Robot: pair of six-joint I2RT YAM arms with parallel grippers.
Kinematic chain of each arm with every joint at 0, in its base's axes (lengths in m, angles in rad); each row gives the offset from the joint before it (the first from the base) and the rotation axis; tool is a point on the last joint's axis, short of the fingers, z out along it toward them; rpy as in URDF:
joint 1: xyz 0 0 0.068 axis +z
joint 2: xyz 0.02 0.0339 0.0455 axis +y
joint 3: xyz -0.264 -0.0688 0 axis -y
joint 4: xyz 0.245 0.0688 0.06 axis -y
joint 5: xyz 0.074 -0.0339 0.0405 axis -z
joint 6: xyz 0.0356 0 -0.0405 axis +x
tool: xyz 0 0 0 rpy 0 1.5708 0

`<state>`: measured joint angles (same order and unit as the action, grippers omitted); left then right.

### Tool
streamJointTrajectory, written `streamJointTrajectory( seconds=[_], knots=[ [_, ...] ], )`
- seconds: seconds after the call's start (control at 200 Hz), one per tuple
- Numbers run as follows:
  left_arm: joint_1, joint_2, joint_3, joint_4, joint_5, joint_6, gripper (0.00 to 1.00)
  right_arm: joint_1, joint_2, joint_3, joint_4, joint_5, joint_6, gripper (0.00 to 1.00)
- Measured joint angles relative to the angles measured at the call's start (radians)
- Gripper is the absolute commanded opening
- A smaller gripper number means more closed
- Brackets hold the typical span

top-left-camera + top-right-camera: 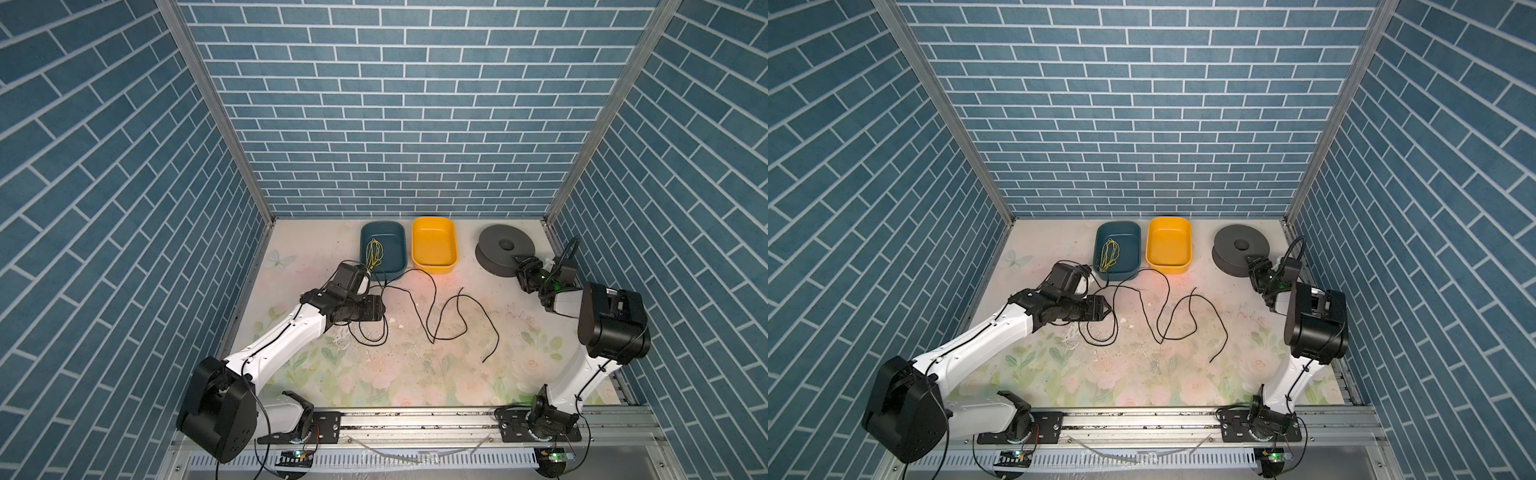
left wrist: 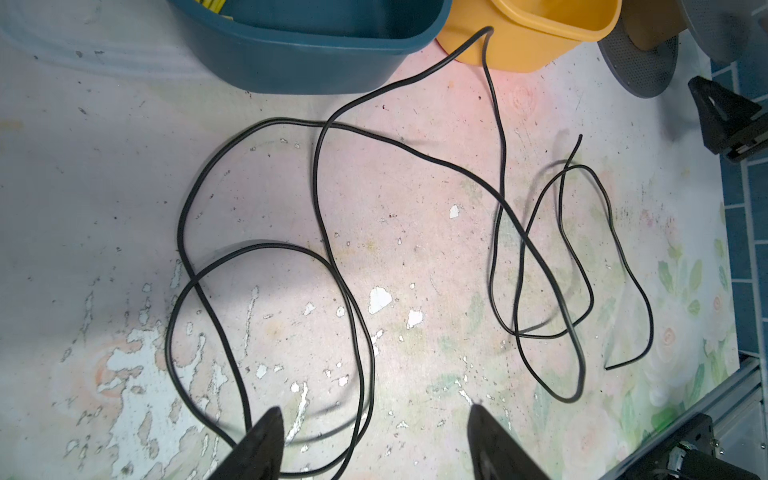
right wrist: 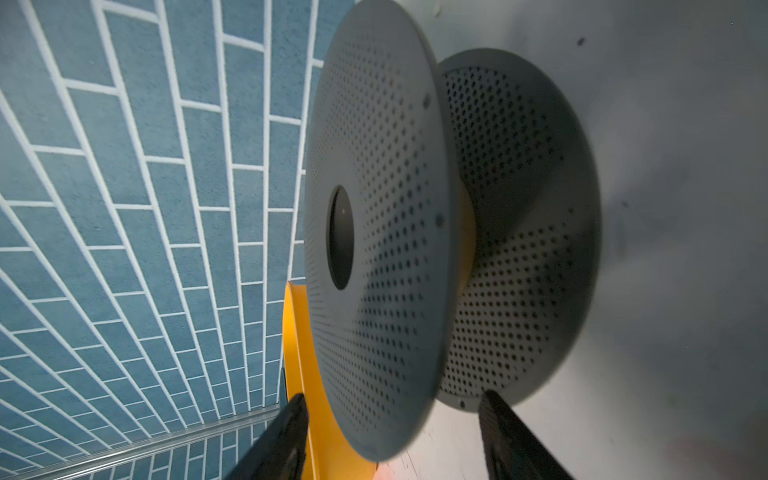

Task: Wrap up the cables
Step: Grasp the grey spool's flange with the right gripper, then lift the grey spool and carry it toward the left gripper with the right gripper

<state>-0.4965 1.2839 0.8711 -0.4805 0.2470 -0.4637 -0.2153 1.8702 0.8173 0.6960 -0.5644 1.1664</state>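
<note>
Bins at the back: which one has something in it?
The dark teal bin, nearer the left arm: a bundle of thin yellow strands lies in it. The yellow bin beside it looks empty.

A dark teal rectangular plastic tub (image 1: 394, 249) holds thin yellow strands (image 1: 374, 253), just beside a yellow plastic tub (image 1: 434, 245). A grey perforated spool (image 1: 505, 245) lies flat nearby on the worn floral tabletop (image 1: 415, 374).

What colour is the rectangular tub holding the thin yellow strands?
Dark teal; the plastic tub shows best in a top view.
</note>
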Motion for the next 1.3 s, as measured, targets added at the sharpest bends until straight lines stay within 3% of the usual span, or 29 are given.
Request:
streamJointTrajectory(
  seconds=[0.075,0.295,0.635,0.955,1.3],
  knots=[
    [0.0,0.0,0.0,0.002,0.002,-0.003,0.71,0.0,0.05,0.042,0.034,-0.003,0.018,0.63],
    [0.0,0.0,0.0,0.009,0.001,-0.014,0.71,-0.002,0.194,0.128,0.167,-0.019,0.101,0.45],
    [0.0,0.0,0.0,0.008,0.001,-0.008,0.71,-0.002,0.232,0.151,0.293,-0.064,0.203,0.0],
    [0.0,-0.03,0.0,-0.019,-0.017,0.023,0.71,0.0,0.031,0.078,0.116,-0.051,0.108,0.0],
    [0.0,-0.029,0.028,-0.021,-0.018,0.043,0.72,0.087,-0.383,0.06,-0.493,0.066,-0.263,0.0]
  ],
)
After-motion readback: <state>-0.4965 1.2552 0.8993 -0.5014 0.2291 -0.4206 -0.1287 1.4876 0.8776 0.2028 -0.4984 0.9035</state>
